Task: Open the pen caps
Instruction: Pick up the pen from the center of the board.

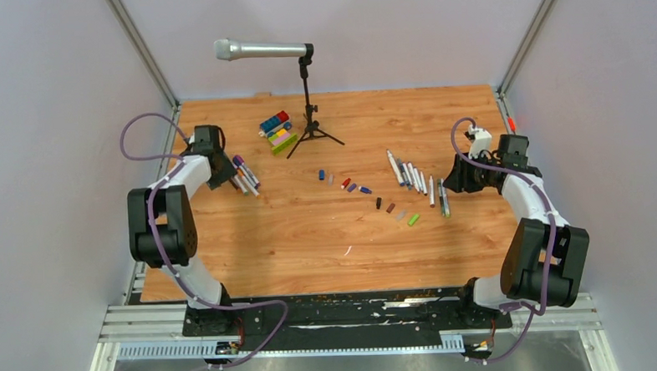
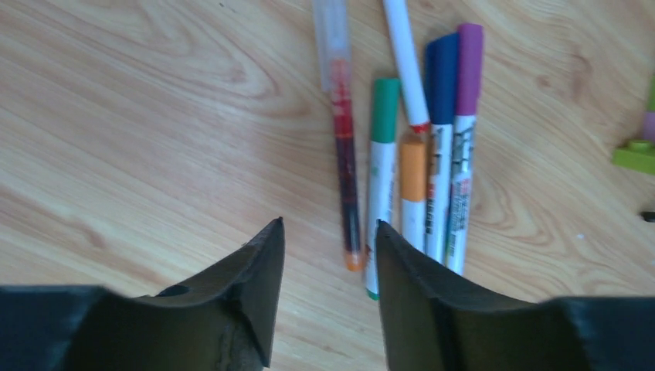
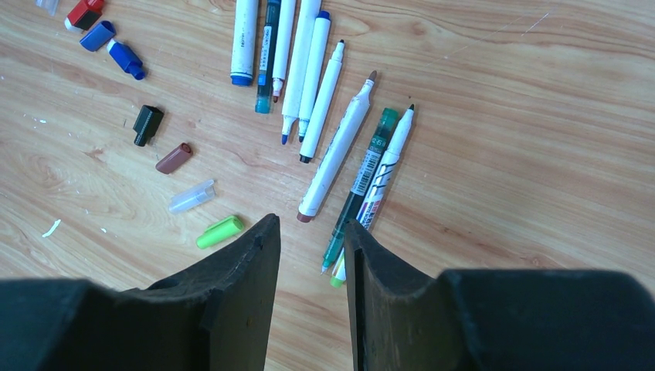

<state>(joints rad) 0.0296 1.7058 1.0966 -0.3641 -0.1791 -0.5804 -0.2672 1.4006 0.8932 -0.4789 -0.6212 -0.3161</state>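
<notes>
On the left, my left fingers (image 2: 259, 286) hover low over the tabletop (image 2: 116, 116), released, with the ends of two pens showing in the gap between them. Just beyond their tips lies a bunch of capped pens (image 2: 436, 185), side by side and touching. They carry a green cap (image 2: 385, 108), an orange cap (image 2: 412, 166), a blue cap (image 2: 442, 77) and a purple cap (image 2: 469, 66). A clear pen (image 2: 340, 116) with red inside lies beside them.

At the back are the toy blocks (image 1: 277, 131) and the microphone (image 1: 261, 49) on its stand.

Mid-tabletop, the loose pen caps (image 1: 363, 188) lie scattered: red (image 3: 83, 13), blue (image 3: 99, 35), black (image 3: 147, 124), brown (image 3: 173, 158), clear (image 3: 191, 196) and lime green (image 3: 219, 231).

To their right, the uncapped pens (image 3: 309, 69) fan out with tips bare. My right fingers (image 3: 247, 278) are parted more narrowly and grasp nothing. The two nearest pen tips lie just beside one finger.
</notes>
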